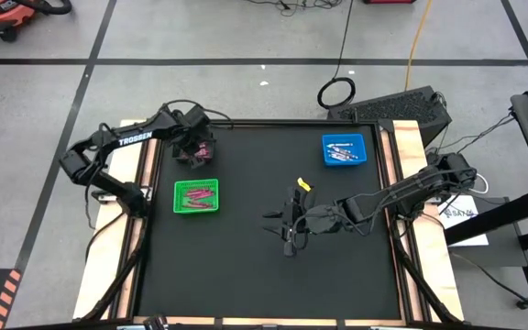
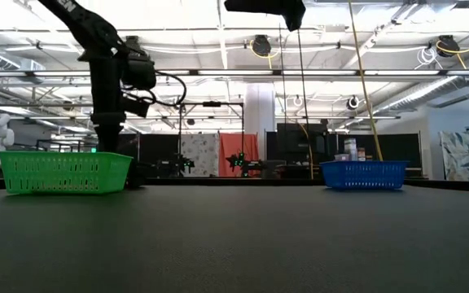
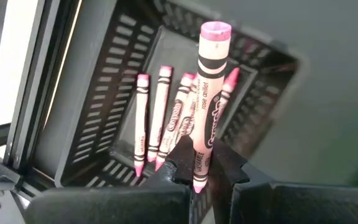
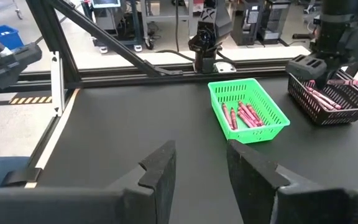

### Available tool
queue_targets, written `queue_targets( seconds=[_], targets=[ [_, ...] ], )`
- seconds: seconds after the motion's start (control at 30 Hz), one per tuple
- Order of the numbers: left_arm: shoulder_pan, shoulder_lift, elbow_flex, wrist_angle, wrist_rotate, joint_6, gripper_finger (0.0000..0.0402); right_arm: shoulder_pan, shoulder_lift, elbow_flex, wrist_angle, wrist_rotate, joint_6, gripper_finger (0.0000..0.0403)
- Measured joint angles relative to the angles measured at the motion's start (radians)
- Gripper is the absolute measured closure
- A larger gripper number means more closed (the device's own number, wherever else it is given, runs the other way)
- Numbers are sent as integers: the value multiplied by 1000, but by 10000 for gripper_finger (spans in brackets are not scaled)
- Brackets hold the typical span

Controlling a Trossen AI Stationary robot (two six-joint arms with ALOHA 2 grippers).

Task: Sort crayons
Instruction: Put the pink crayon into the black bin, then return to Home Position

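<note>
**Pink crayon pinched above the black basket**

Over the black basket (image 1: 197, 150) at the far left of the desk (image 1: 246, 266), I have the left gripper (image 3: 197, 177) pinching one pink crayon (image 3: 206, 93) near its lower tip, with the stick standing roughly upright between the fingers (image 3: 229, 168). Below it, in the left wrist view, several more pink crayons (image 3: 160, 118) lie side by side on the basket floor.

Just beside that basket, nearer to me, sits the green basket (image 1: 195, 196), and I can see a handful of reddish-pink crayons (image 4: 244, 115) lying in it. Well apart, at the far right of the desk, the blue basket (image 1: 344, 150) holds a few pale sticks (image 1: 342, 148); I cannot make them out any better than that.

My right gripper (image 4: 201, 168) waits over the middle of the desk with its fingers spread and nothing between them. A small yellow bit (image 1: 303, 185) is attached to that arm near its gripper.
</note>
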Motion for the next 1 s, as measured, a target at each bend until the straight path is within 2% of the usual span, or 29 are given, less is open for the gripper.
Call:
queue_targets(
  seconds=[0.17, 0.47, 0.63, 0.7, 0.8, 1.0],
  targets=[
    [29, 32, 0, 7, 0, 0, 380, 0, 0, 0, -1, 0, 0, 273],
    [28, 34, 0, 39, -2, -1, 312, 0, 0, 0, -1, 0, 0, 273],
    [28, 34, 0, 39, 0, -1, 302, 0, 0, 0, -1, 1, 0, 273],
    [27, 24, 0, 39, 49, -2, 302, 0, 0, 0, 0, 1, 0, 273],
    [20, -20, 0, 44, 178, -3, 302, 0, 0, 0, 0, 0, 0, 273],
    [-20, -185, 0, 52, 403, -81, 301, 23, -41, 0, -56, -2, 4, 273]
  ],
)
